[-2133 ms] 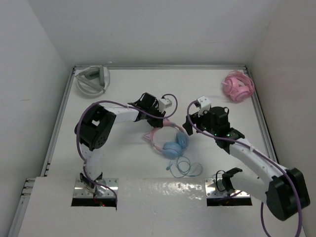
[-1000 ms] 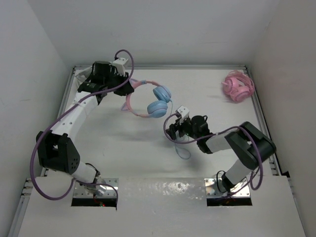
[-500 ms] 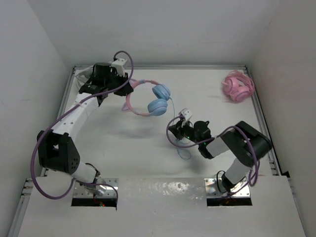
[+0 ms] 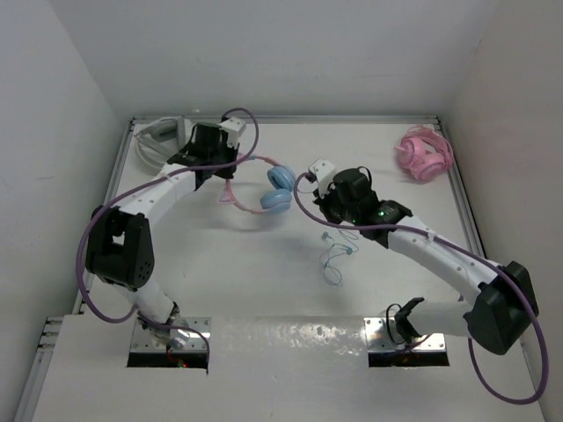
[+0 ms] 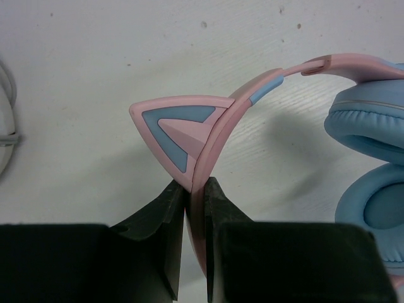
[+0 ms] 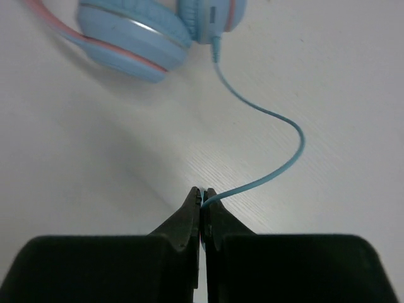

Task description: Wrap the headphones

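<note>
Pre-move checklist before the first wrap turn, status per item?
1. Grip of left gripper on headband: ok, shut on it.
2. Pinch of right gripper on cable: ok.
3. Run of cable from ear cup to right gripper, no snags: ok.
4. Knots in cable tail: cannot tell, it lies in loops.
5. Clearance from pink headphones and white-grey headphones: ok, both at the far corners.
</note>
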`<state>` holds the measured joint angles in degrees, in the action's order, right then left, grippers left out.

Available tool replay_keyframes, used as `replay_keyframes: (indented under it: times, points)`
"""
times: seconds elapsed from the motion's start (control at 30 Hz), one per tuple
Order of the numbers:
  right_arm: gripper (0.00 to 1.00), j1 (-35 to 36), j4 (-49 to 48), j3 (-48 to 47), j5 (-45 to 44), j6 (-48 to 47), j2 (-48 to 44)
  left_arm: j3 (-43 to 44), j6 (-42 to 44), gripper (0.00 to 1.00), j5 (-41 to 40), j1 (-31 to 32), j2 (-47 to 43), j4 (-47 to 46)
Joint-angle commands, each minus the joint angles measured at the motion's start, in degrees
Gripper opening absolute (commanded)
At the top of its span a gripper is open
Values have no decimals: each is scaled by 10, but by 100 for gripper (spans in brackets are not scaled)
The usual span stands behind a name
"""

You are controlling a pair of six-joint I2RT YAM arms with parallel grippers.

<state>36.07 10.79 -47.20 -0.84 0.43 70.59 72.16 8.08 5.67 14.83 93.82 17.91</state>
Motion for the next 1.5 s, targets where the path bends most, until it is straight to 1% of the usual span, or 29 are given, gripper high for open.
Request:
replay_keyframes:
  times: [0.0, 0.03, 0.07, 0.1, 0.17, 0.2, 0.23, 0.3, 0.33, 0.43, 0.47, 0.53, 0.57, 0.6, 0.67, 0.7, 0.73, 0.77, 0.8, 0.87, 0.9, 0.93, 0.97, 1.0, 1.13, 1.2, 1.23, 1.33, 1.47]
  points:
    - [0, 21, 217, -88, -173, -31, 38, 9, 31, 0, -36, 41, -6, -53]
    - [0, 22, 263, -123, -201, -26, 49, 11, 33, 0, -37, 43, -5, -53]
    - [0, 22, 280, -134, -230, -24, 63, 13, 33, 0, -30, 43, -4, -53]
    - [0, 22, 293, -143, -286, -22, 68, 15, 33, 0, -33, 43, -3, -53]
    - [0, 22, 315, -152, -357, -21, 64, 17, 36, 0, -41, 42, -6, -54]
    - [0, 22, 320, -152, -357, -22, 61, 17, 36, 0, -44, 42, -7, -56]
    - [0, 22, 323, -152, -393, -22, 58, 17, 38, 0, -47, 41, -9, -57]
    - [0, 22, 339, -154, -433, -20, 50, 18, 38, 0, -46, 37, -12, -57]
    - [0, 22, 339, -151, -469, -24, 47, 20, 39, 0, -46, 32, -13, -55]
    - [0, 22, 313, -131, -521, -46, 25, 24, 43, 0, -51, 26, -14, -55]
    - [0, 22, 298, -126, -561, -51, 18, 22, 46, 0, -54, 26, -16, -57]
    - [0, 22, 250, -124, -593, -70, 6, 7, 56, 0, -54, 26, -27, -71]
    - [0, 28, 238, -130, -592, -79, 4, 4, 60, 0, -37, 27, -30, -71]
    - [0, 38, 211, -143, -584, -95, 5, 4, 64, 0, -22, 27, -29, -68]
    - [0, 73, 161, -147, -573, -181, 16, 5, 76, 0, 3, 41, -24, -55]
    - [0, 118, 92, -139, -573, -224, 22, 5, 79, 0, 4, 48, -22, -52]
    - [0, 137, 57, -135, -573, -301, 29, 3, 88, 0, 1, 68, -22, -48]
    - [0, 155, 24, -134, -568, -330, 46, 0, 91, 0, 1, 78, -21, -47]
    - [0, 177, -18, -141, -539, -364, 54, -4, 92, 0, 3, 96, -21, -46]
    - [0, 184, -44, -159, -485, -374, 74, -4, 87, 0, 35, 106, -22, -38]
    - [0, 183, -57, -159, -425, -380, 77, -2, 84, 0, 51, 109, -22, -28]
    - [0, 183, -78, -154, -401, -388, 78, 0, 78, 0, 77, 111, -22, -23]
    - [0, 182, -130, -137, -384, -398, 77, 1, 77, 0, 86, 113, -25, -19]
    - [0, 182, -153, -132, -356, -412, 78, -2, 77, 0, 101, 116, -28, -15]
    - [0, 165, -180, -142, -293, -386, 82, -16, 85, 0, 138, 127, -46, -2]
    - [0, 132, -176, -155, -262, -353, 83, -30, 88, 0, 166, 133, -57, 2]
    - [0, 106, -169, -162, -225, -338, 86, -35, 88, 0, 177, 135, -70, 2]
    - [0, 65, -147, -190, -164, -294, 107, -47, 88, 0, 221, 140, -92, 7]
    - [0, 30, -147, -211, -112, -237, 139, -50, 78, 0, 272, 144, -101, 11]
